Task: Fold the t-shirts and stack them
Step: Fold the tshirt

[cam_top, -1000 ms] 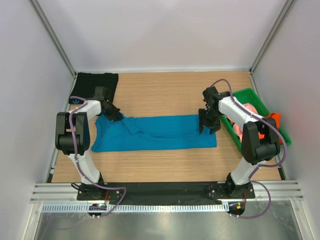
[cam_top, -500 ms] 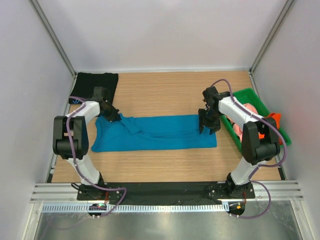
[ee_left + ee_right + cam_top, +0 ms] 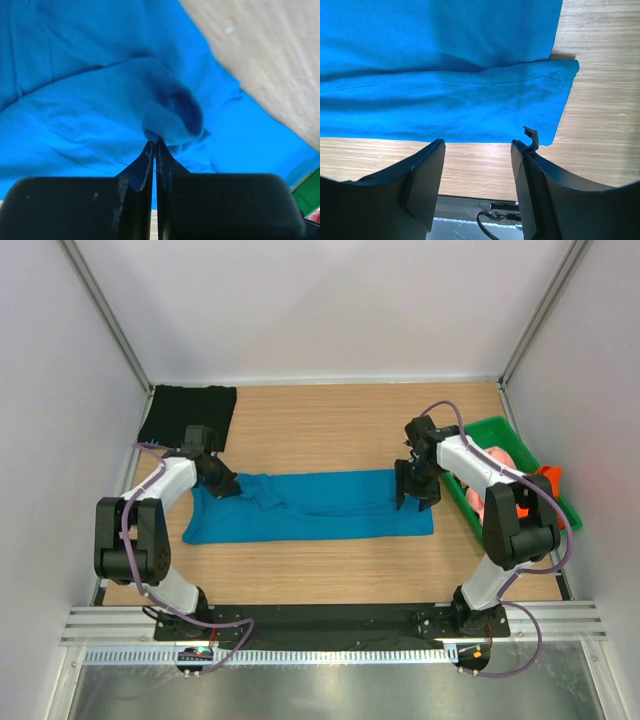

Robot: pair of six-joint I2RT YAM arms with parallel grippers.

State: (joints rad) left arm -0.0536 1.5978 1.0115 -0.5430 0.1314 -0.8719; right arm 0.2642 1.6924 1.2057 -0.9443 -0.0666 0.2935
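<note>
From above you can't see the left gripper [image 3: 224,484] fingertips; its own body covers them on the teal-blue t-shirt [image 3: 320,508]. Your right arm [image 3: 478,466] hides much of the pink t-shirt [image 3: 497,456] and orange t-shirt [image 3: 548,479] in the green tray [image 3: 500,426] at the bench [image 3: 330,430] right edge. In the left wrist view the teal-blue t-shirt is blurred and cut off by the picture's edges. The green-pink sliver at bottom right is too small to tell.

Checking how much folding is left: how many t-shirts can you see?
4: teal-blue shirt mid-table, black shirt at the far-left corner, pink shirt and orange shirt at the green tray on the right. More may be hidden there.
</note>
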